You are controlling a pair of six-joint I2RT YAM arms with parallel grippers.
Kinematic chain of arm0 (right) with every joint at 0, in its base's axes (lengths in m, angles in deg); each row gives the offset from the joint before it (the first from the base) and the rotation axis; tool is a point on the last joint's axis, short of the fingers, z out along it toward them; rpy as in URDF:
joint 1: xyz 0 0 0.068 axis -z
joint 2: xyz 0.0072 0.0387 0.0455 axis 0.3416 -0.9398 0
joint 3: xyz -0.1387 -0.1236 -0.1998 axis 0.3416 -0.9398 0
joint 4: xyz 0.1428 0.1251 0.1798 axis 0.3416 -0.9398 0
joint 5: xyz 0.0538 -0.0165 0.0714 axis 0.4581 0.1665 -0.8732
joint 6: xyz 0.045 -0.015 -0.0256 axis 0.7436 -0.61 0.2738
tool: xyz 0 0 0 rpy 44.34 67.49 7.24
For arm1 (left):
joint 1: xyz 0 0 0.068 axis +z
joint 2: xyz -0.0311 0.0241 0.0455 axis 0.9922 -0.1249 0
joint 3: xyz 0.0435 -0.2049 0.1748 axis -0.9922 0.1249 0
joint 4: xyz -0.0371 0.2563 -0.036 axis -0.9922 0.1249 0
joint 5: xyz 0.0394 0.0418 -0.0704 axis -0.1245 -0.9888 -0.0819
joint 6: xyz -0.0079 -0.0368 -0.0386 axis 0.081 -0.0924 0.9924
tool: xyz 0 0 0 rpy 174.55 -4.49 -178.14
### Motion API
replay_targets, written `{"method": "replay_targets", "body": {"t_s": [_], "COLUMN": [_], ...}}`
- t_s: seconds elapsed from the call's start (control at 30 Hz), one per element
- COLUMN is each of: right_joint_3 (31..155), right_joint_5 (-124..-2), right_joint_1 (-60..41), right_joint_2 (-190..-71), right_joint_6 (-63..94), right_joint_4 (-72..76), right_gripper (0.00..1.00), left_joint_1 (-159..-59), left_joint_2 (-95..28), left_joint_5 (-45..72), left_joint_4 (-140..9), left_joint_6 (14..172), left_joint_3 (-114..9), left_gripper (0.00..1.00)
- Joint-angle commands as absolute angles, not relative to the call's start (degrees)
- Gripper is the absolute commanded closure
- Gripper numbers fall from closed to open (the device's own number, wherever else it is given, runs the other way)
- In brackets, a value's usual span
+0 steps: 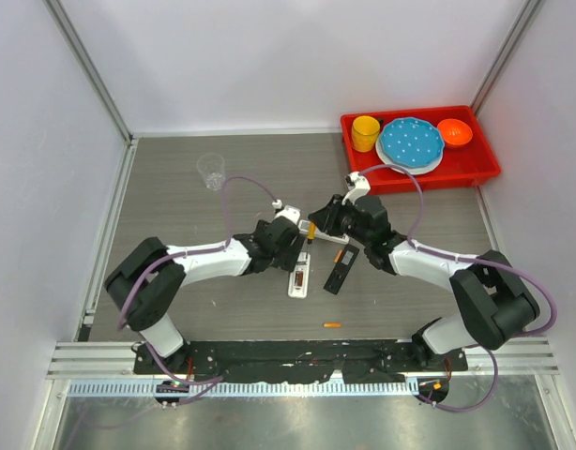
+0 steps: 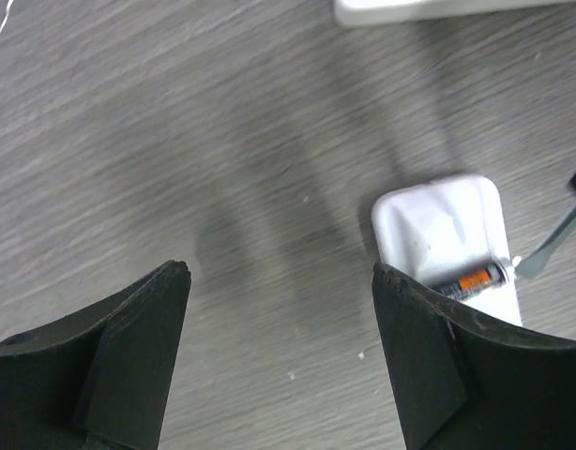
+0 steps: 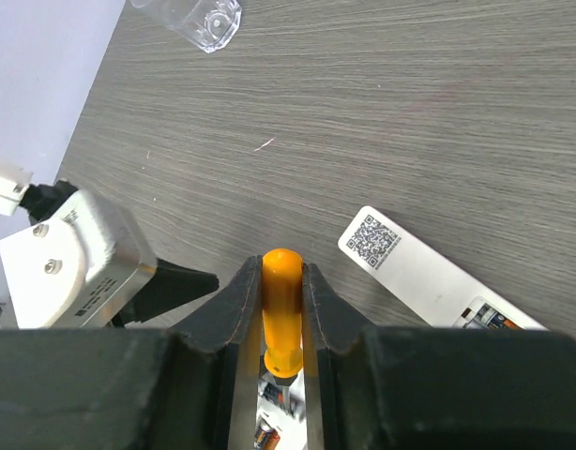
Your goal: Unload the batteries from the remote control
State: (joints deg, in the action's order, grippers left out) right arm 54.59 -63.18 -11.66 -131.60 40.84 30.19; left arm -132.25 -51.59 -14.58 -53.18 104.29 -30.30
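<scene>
Battery (image 2: 471, 279), orange-banded, lay in the open white remote (image 2: 438, 225) just beyond the left jaws, those jaws stood wide apart above the desk (image 2: 175, 141), right jaws clamped on an orange-handled tool (image 3: 281, 309), its tip at that battery's end, second orange battery (image 1: 332, 324) lay loose well behind both jaws.

At least 2 white remotes (image 1: 298, 279), 1 black remote or cover (image 1: 337, 275), 1 loose orange battery (image 1: 332, 324), 1 screwdriver (image 3: 281, 309), 1 clear cup (image 1: 211, 171), 1 red tray (image 1: 438, 178), 1 yellow cup (image 1: 366, 132), 1 blue plate (image 1: 411, 142), 1 orange bowl (image 1: 454, 133). Batteries inside the remotes: can't count.
</scene>
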Motion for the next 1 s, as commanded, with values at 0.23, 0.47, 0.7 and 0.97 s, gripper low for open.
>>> {"method": "replay_targets", "body": {"t_s": [0.23,0.47,0.7,0.97], "right_joint_3": [56.3,57.0,57.8,60.5], "right_joint_5": [-62.2,-62.1,-61.4,-63.1], "right_joint_1": [-11.5,-11.6,-13.4,-15.4], "right_joint_2": [-131.9,-133.8,-135.0,-137.1], "right_joint_6": [39.1,38.9,37.6,37.7], "right_joint_4": [32.1,31.7,31.6,29.5], "right_gripper": [0.99,0.99,0.99,0.99], "left_joint_1": [-131.8,-131.8,-131.9,-131.8], "left_joint_2": [-45.6,-38.2,-34.9,-33.4], "left_joint_5": [-13.1,-11.6,-8.3,-7.7], "left_joint_4": [-53.4,-52.3,-53.0,-53.3], "left_joint_6": [102.6,104.2,105.5,106.4], "left_joint_3": [-32.6,-28.6,-24.7,-22.7], "left_gripper": [0.18,0.18,0.2,0.21]}}
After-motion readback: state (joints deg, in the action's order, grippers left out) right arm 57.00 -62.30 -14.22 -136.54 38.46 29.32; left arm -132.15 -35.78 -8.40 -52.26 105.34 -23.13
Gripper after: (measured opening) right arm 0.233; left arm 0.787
